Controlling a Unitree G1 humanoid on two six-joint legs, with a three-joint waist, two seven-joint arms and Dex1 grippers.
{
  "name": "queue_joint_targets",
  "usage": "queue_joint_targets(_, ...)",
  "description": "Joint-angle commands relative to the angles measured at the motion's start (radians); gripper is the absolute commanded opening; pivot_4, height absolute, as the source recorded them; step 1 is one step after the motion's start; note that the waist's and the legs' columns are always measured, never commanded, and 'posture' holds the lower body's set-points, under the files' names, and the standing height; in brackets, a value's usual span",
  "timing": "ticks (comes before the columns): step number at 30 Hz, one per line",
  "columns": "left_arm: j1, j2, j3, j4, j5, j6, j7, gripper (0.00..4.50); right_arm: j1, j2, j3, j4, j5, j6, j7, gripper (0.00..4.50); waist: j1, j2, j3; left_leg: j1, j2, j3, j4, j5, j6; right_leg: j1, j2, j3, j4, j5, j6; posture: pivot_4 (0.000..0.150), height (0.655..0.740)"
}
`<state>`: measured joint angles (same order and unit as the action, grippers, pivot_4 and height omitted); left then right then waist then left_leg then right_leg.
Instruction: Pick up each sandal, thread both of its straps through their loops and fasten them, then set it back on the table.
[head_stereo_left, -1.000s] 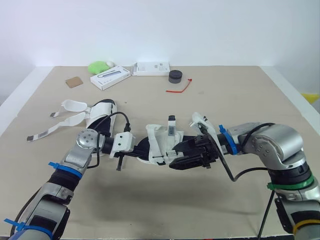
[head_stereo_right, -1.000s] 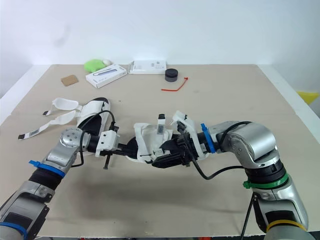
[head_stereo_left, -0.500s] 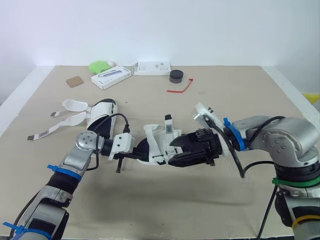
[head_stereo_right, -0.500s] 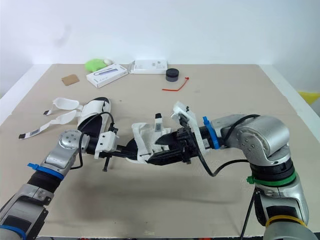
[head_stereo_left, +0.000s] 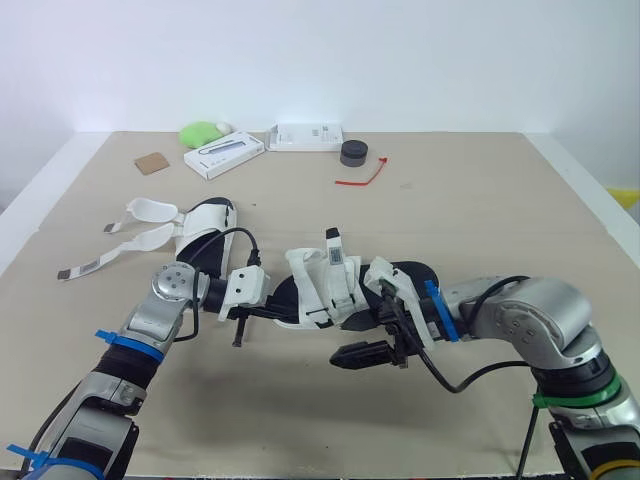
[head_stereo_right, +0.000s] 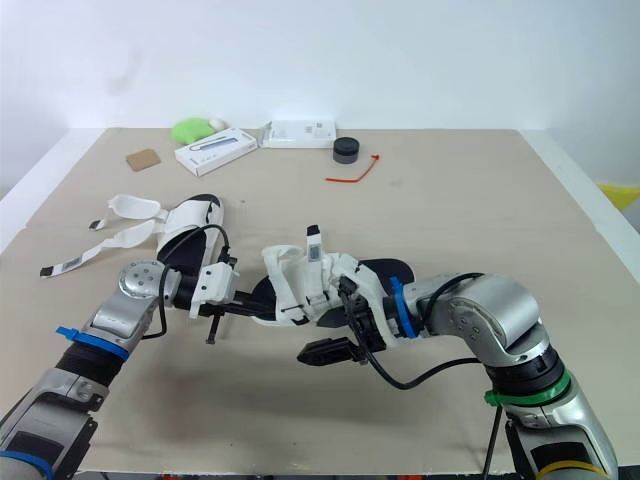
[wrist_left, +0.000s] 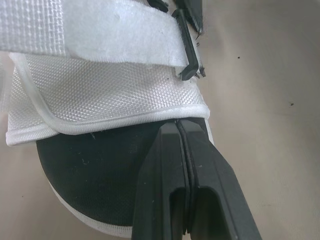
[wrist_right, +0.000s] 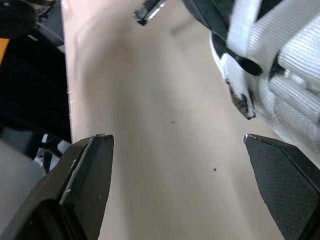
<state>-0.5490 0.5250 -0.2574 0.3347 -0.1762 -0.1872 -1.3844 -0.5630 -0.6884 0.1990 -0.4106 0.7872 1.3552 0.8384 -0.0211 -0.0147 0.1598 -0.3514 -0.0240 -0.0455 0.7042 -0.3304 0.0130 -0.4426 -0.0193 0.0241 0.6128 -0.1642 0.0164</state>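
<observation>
Since a second ago we see the right gripper (head_stereo_left: 375, 328) has let go of the straps and swung down and back. Its two fingers (wrist_right: 87, 170) now stand wide apart with nothing between them, the lower one just above the table (head_stereo_left: 480, 200) in front of the sandal (head_stereo_left: 330, 290). With the gripper out of the way, the sandal's black heel end shows.

The left gripper (wrist_left: 178, 126) has not shifted: its fingers are pressed together on the toe rim of the sandal, at the edge of the black footbed. The sandal sits mid-table between the two arms; we cannot tell whether its sole touches the surface. Its white straps lie across the footbed, and a black loop (wrist_left: 186, 50) shows at the edge of one. One strap end (head_stereo_left: 333, 248) stands upright, bearing a small grey label whose marks we cannot read.

The second sandal (head_stereo_left: 205, 225) lies on the table to the left, its loose straps (head_stereo_left: 120, 245) spread out sideways.

Along the far edge we note a green object (head_stereo_left: 202, 132), a white box (head_stereo_left: 224, 154), a flat white carton (head_stereo_left: 307, 136), a black puck (head_stereo_left: 352, 152), a red tie (head_stereo_left: 360, 175) and a brown card square (head_stereo_left: 149, 163). The printing on the boxes is too small to read.
</observation>
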Motion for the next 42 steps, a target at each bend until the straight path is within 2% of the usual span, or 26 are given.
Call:
queue_joint_targets(1, 0.022, 0.007, -0.027, 0.015, 0.023, 0.017, -0.017, 0.0, -0.01, 0.015, -0.04, 0.001, -0.009, -0.03, -0.035, 4.48, 0.0, 0.0, 0.0, 0.0, 0.0, 0.0, 0.0, 0.0, 0.0, 0.0, 0.0, 0.0, 0.0, 0.0, 0.0, 0.15, 0.74)
queue_joint_targets(12, 0.014, 0.002, -0.03, 0.024, 0.026, 0.011, -0.017, 0.0, -0.042, 0.049, -0.055, -0.012, 0.014, -0.03, -0.066, 4.48, 0.0, 0.0, 0.0, 0.0, 0.0, 0.0, 0.0, 0.0, 0.0, 0.0, 0.0, 0.0, 0.0, 0.0, 0.0, 0.15, 0.74)
queue_joint_targets(28, 0.023, 0.006, -0.031, 0.013, 0.028, 0.014, -0.014, 0.0, -0.073, 0.043, 0.001, -0.004, -0.022, -0.08, -0.048, 4.48, 0.0, 0.0, 0.0, 0.0, 0.0, 0.0, 0.0, 0.0, 0.0, 0.0, 0.0, 0.0, 0.0, 0.0, 0.0, 0.15, 0.74)
queue_joint_targets(42, 0.022, 0.005, -0.031, 0.01, 0.028, 0.018, -0.014, 0.0, -0.113, 0.08, 0.063, 0.096, -0.073, -0.096, -0.041, 4.48, -0.002, 0.0, 0.0, 0.002, 0.001, 0.0, 0.0, 0.002, 0.001, 0.001, 0.001, 0.0, 0.001, 0.0, 0.0, 0.15, 0.74)
